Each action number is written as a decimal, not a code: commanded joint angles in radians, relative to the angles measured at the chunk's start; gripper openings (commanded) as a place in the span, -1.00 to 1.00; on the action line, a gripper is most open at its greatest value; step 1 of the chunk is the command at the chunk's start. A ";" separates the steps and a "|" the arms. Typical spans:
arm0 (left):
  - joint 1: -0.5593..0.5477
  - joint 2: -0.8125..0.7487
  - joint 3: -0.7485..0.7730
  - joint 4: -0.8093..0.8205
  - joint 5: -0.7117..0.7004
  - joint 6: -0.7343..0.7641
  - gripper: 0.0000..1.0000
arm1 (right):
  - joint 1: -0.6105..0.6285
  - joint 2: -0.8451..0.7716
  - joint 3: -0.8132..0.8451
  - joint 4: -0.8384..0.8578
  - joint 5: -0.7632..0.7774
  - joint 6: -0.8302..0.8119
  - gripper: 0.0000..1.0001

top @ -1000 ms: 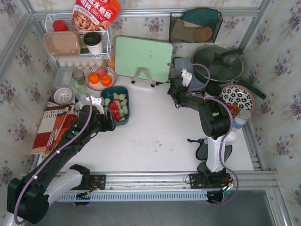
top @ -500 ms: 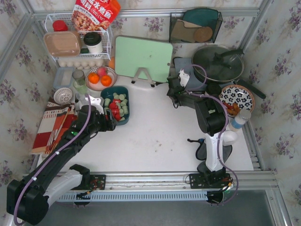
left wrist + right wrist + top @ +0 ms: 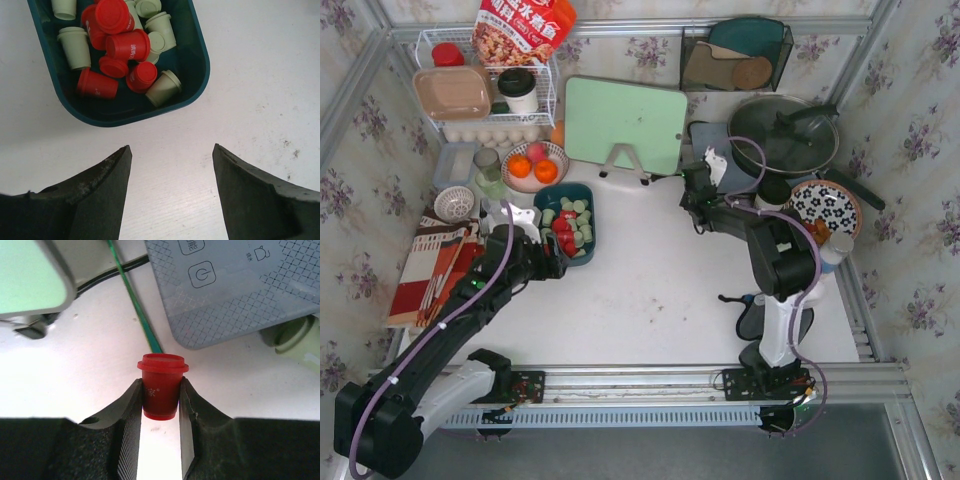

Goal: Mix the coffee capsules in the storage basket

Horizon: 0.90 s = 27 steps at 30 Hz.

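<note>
Our right gripper (image 3: 160, 386) pinches a red capsule (image 3: 162, 366). Our left gripper (image 3: 171, 148) gapes wide, just short of the basket (image 3: 199, 60).

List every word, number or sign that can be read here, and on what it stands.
Power sign, circle with stroke: on the grey panel.
White print on the lone red capsule: too blurred.
White print on red capsules in the storage basket: too blurred.
Characters on the red bag: too small.

The storage basket (image 3: 199, 75) was dark teal, its coffee capsules (image 3: 127, 46) red and pale green; a lone capsule (image 3: 161, 389) elsewhere was red.
</note>
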 commanded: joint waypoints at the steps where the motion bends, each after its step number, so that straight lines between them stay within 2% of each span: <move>1: 0.000 -0.015 -0.025 0.071 0.030 0.008 0.37 | 0.005 -0.108 -0.090 0.099 -0.066 -0.035 -0.66; 7: -0.001 -0.016 -0.096 0.255 0.151 0.077 0.38 | 0.012 -0.318 -0.310 0.202 -0.188 -0.071 -0.68; 14: -0.028 0.016 -0.246 0.674 0.288 0.222 0.42 | 0.054 -0.555 -0.564 0.362 -0.372 -0.133 -0.72; 16: -0.063 0.041 -0.244 0.745 0.289 0.278 0.42 | 0.072 -0.602 -0.614 0.393 -0.405 -0.148 -0.72; 21: -0.217 0.166 -0.161 0.800 0.244 0.547 0.43 | 0.109 -0.695 -0.753 0.537 -0.509 -0.123 -0.72; 25: -0.277 0.329 -0.101 0.906 0.271 0.721 0.44 | 0.117 -0.727 -0.822 0.657 -0.586 -0.065 -0.72; 27: -0.290 0.403 -0.064 0.952 0.288 0.791 0.45 | 0.118 -0.741 -0.828 0.659 -0.612 -0.046 -0.72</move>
